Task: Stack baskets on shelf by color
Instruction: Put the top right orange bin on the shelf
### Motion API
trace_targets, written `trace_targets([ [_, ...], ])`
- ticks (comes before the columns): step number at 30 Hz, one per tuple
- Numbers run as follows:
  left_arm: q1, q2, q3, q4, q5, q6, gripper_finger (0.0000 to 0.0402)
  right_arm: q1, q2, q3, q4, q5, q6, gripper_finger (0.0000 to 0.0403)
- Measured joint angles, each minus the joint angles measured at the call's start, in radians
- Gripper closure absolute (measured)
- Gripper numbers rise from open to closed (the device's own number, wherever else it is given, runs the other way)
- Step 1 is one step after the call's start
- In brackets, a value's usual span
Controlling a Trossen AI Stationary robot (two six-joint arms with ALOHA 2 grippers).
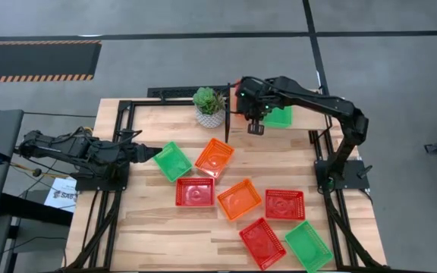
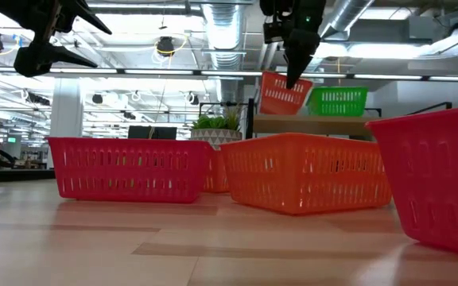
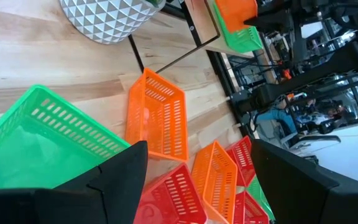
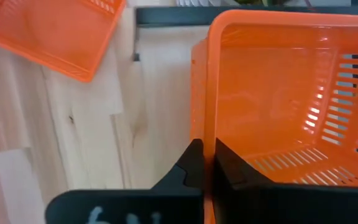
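Note:
My right gripper (image 4: 206, 148) is shut on an orange basket (image 2: 283, 93), which it holds tilted just above the left part of the wooden shelf (image 2: 293, 125). A green basket (image 2: 337, 101) stands on the shelf beside it and also shows in the high view (image 1: 281, 117). My left gripper (image 3: 197, 186) is open and empty. It hovers above the table's left side, next to a green basket (image 1: 172, 161) that rests on the tabletop. My right gripper pinches the orange basket's rim (image 4: 207, 106) on one side wall, with one finger inside the basket and one outside. The fingers come from above, pointing down. The basket hangs tilted below them (image 2: 281, 99), close over the shelf; whether it touches the board I cannot tell.
Several baskets lie on the tabletop: orange (image 1: 215, 157), red (image 1: 195, 192), orange (image 1: 239, 199), red (image 1: 284, 204), red (image 1: 262, 243) and green (image 1: 308, 246). A plant in a white pot (image 1: 209, 106) stands just left of the shelf.

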Motion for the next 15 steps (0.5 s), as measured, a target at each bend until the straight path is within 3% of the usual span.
trace_targets([
  [15,0.000,0.000,0.000,0.000,0.000,0.000,0.0128,-0.002,0.000,0.000,0.001,-0.002,-0.037,0.0336],
])
